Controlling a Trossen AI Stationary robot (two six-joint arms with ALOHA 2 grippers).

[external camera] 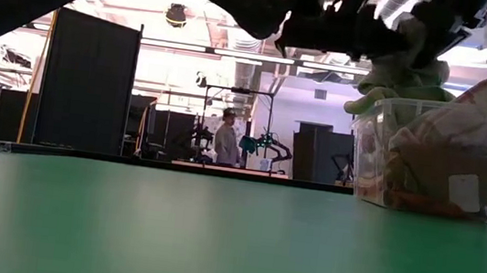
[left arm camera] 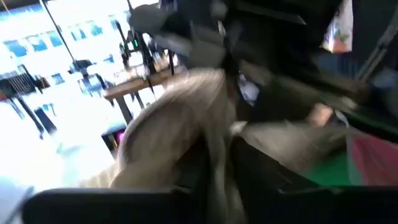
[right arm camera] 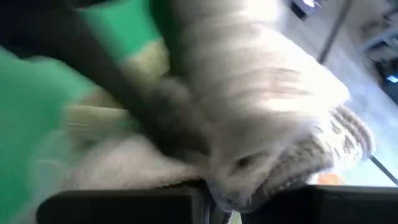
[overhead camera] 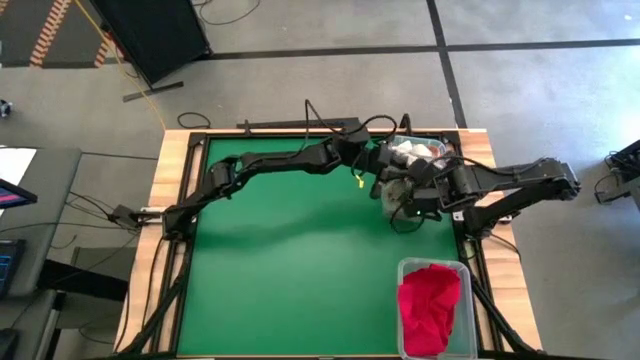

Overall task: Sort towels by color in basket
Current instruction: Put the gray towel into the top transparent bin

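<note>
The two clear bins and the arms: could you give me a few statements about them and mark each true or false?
1. A red towel lies in the near bin at the table's right front corner. True.
2. Both arms meet at the far bin by the table's back edge. True.
3. The far bin holds no towels. False: the low view shows it stuffed with cloth, and a pale green towel hangs above its rim.
4. The left arm rests far from the right one. False: the left gripper and right gripper are close together.
5. Towels are scattered over the green mat. False: none lie on it.
</note>
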